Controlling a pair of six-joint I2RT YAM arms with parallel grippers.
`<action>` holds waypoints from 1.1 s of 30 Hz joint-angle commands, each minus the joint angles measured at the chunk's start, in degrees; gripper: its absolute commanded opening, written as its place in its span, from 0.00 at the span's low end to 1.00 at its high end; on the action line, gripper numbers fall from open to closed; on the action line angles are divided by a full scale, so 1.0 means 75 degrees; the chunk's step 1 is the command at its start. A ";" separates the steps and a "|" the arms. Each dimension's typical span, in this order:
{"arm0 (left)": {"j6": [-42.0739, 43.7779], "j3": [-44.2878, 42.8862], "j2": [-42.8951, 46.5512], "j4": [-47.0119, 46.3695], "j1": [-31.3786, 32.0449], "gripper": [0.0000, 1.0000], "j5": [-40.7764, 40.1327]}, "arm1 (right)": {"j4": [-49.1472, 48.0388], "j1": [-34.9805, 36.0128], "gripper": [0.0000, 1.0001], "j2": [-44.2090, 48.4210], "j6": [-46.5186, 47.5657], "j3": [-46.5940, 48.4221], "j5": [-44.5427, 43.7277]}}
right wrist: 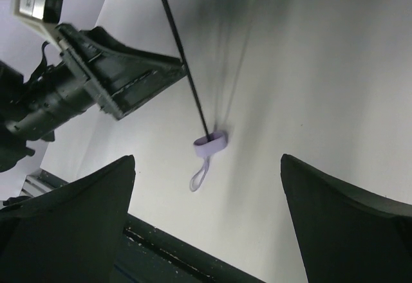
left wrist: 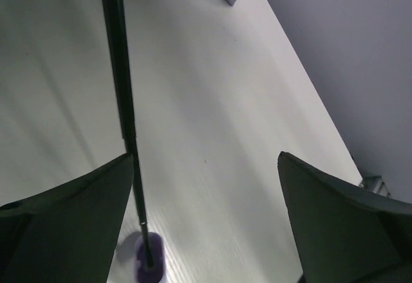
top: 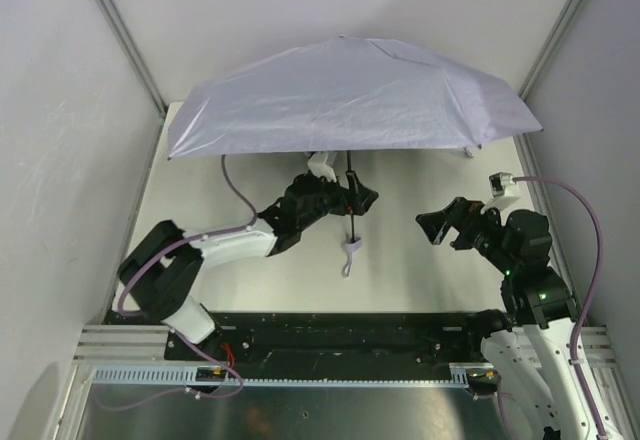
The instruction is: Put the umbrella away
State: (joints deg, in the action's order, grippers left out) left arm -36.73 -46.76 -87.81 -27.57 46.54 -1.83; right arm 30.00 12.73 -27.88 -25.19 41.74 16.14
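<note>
Now — umbrella [top: 350, 95] open beside left gripper [top: 364, 198]

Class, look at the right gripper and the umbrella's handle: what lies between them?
Only bare white table. The top view shows the right gripper apart from the umbrella handle, with no object in the gap.

left pincer [top: 358, 200] spread | right pincer [top: 430, 228] spread (both arms reaching inward)

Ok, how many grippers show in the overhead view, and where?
2. The left gripper is open beside the shaft of the umbrella; the right gripper is open, off to the right, clear of it.
</note>
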 commanded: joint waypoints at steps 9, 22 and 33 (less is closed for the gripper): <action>0.0942 -0.1703 -0.1768 -0.0513 -0.0162 0.74 -0.0674 | -0.1214 0.0445 0.99 -0.1438 -0.0088 -0.0189 0.0544; 0.0585 -0.1906 -0.2490 -0.0820 -0.0652 0.81 -0.0076 | -0.1608 0.1049 0.99 -0.1727 -0.0827 -0.0198 -0.0607; 0.1226 -0.2287 -0.2401 -0.0958 -0.0699 0.13 0.1103 | -0.3063 0.0944 0.99 -0.2051 -0.2111 -0.0155 -0.0157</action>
State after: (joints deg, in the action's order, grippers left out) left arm -30.33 -62.15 -108.09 -31.92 41.12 2.17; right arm 15.44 20.14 -42.02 -36.16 39.92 12.60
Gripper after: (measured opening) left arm 0.261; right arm 0.993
